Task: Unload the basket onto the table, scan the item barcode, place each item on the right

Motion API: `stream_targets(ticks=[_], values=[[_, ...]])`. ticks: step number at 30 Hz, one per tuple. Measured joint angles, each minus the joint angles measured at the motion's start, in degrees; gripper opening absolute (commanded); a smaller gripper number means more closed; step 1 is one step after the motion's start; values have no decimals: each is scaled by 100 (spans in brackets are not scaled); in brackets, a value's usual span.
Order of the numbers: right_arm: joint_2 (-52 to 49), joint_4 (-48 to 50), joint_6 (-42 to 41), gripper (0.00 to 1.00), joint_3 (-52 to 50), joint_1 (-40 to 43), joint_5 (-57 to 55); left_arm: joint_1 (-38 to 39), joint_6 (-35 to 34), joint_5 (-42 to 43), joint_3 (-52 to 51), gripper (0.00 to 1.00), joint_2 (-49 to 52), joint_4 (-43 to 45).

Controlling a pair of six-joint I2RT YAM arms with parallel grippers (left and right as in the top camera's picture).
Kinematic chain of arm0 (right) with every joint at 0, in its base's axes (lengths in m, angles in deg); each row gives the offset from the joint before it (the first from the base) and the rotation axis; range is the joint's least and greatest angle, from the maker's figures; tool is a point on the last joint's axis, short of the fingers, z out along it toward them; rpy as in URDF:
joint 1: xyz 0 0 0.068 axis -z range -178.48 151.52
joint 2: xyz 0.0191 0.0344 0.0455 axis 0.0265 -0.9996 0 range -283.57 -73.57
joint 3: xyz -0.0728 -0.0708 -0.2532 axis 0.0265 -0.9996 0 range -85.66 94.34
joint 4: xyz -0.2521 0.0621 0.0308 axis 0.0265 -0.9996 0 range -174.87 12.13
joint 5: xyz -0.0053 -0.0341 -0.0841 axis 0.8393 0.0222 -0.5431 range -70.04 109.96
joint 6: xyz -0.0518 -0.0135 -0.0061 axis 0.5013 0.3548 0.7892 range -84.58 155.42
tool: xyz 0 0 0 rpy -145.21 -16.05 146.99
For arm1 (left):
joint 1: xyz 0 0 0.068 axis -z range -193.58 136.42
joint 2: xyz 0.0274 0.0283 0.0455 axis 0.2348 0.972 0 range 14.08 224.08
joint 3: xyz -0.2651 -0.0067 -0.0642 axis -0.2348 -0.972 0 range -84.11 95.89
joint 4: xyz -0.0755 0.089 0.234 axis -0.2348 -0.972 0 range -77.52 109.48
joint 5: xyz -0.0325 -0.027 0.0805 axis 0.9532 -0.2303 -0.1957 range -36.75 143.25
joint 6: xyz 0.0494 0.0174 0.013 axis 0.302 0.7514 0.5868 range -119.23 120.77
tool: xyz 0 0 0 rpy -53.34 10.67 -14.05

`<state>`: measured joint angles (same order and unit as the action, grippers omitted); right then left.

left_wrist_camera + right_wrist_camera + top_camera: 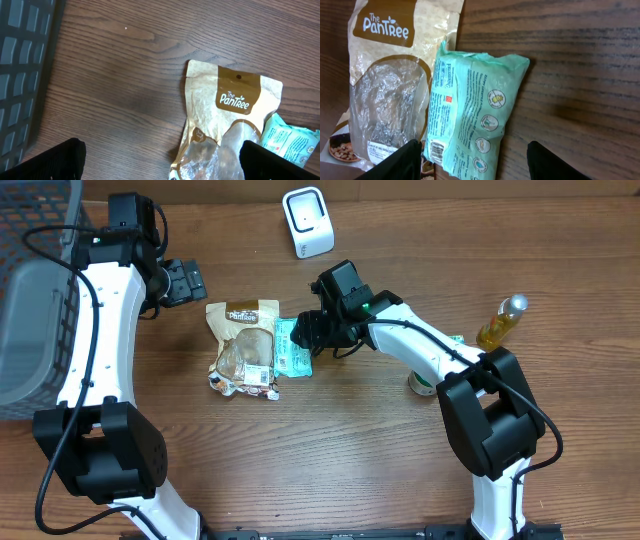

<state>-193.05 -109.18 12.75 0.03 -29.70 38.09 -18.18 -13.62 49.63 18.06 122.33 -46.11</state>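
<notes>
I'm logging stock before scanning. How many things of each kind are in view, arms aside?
Packets: 2 (tan Pantree pouch, green packet)
Bottles: 1 (yellow bottle)
Scanners: 1 (white scanner)
Baskets: 1 (grey basket)
Unclear: 1 (white thing half hidden under the right arm)
Total: 6

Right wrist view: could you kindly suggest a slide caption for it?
Open fingers flank a green packet lying against a Pantree pouch.
</notes>
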Motion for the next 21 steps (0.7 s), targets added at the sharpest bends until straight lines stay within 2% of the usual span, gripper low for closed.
stream_targets(ticks=[2,7,17,21], values=[[0,9,-9,57,0,0,-17,0,0,0,0,99,2,0],[0,188,0,54,-101,-74,-44,0,0,0,0,99,2,-2],[-7,1161,-481,52,-636,-391,-682,0,0,0,0,100,2,0],[-7,1373,-549,43,-636,-391,-855,0,0,0,0,100,2,0]])
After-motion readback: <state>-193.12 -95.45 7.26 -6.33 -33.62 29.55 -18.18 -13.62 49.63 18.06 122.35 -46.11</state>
